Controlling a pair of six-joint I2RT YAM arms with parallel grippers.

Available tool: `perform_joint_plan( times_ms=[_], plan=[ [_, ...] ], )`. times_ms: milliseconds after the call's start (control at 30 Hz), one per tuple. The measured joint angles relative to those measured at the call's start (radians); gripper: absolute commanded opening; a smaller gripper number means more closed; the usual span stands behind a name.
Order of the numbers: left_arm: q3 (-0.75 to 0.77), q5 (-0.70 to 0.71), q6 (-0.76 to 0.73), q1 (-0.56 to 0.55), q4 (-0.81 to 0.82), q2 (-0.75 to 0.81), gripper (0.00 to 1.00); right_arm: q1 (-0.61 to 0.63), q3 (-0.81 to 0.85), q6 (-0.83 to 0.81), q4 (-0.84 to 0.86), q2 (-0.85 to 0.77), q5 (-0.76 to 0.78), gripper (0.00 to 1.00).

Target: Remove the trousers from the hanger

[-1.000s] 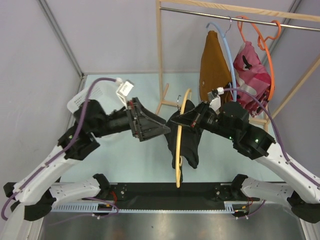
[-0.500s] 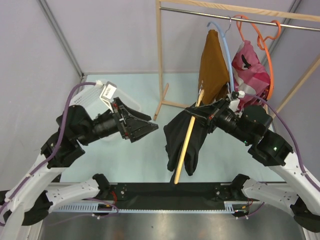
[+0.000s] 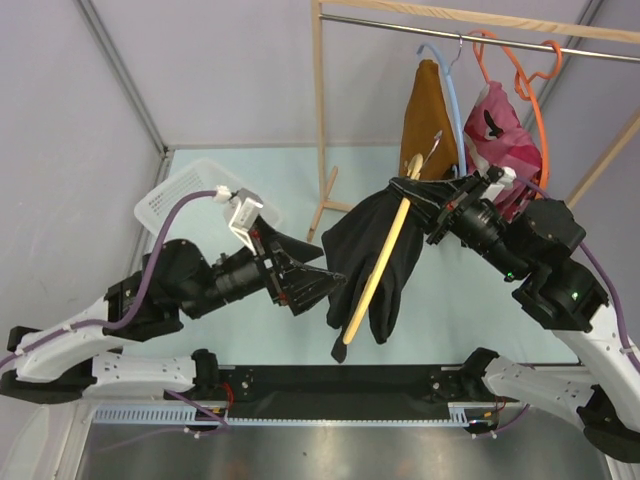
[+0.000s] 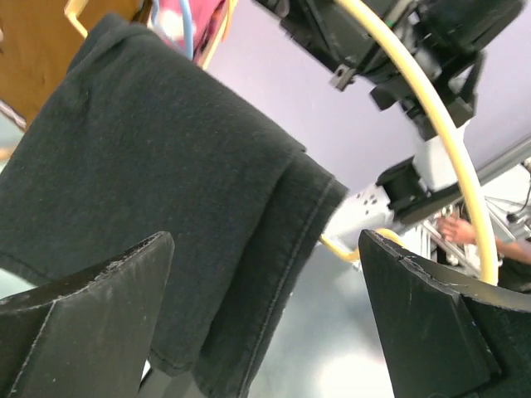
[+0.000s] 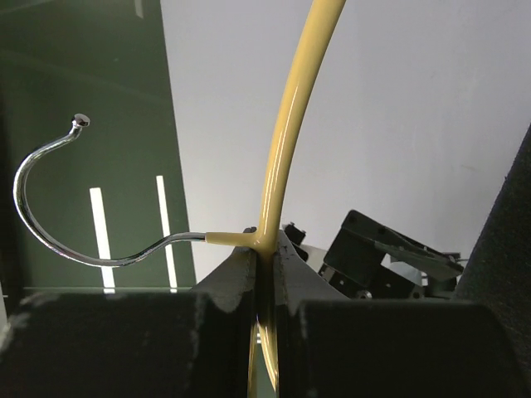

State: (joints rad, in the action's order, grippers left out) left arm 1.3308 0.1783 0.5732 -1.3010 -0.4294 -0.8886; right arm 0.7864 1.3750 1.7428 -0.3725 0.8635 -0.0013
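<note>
Lilac-grey walls (image 3: 220,70) are enclosing a pale green tabletop (image 3: 450,310), with a white basket (image 3: 185,192) sitting at its left and a wooden rack (image 3: 318,110) standing at upper right, where a mustard garment (image 3: 428,120) and a pink patterned garment (image 3: 500,135) are hanging. At centre frame the right claw (image 3: 420,190) is clamping shut on the yellow hanger (image 5: 286,116) beside its hook, holding it tilted in the air with the black trousers (image 3: 365,235) draping over it. The left claw (image 3: 322,285) is gaping wide, gripping nothing, just beside the trousers' lower left edge.
</note>
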Motion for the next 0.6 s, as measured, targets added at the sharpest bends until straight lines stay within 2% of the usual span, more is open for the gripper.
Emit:
perform_joint_plan(
  times_ms=[167, 400, 600],
  plan=[
    [-0.047, 0.111, -0.064, -0.088, 0.086, 0.034, 1.00, -0.005, 0.019, 0.024, 0.010, 0.015, 0.012, 0.00],
    [-0.064, 0.072, -0.229, -0.109, 0.163, 0.043, 1.00, -0.007, 0.023, 0.046, 0.041, 0.018, 0.047, 0.00],
    [-0.114, 0.045, -0.278, -0.111, 0.184, 0.056, 1.00, -0.008, 0.050, 0.063, 0.071, 0.035, 0.065, 0.00]
  ],
)
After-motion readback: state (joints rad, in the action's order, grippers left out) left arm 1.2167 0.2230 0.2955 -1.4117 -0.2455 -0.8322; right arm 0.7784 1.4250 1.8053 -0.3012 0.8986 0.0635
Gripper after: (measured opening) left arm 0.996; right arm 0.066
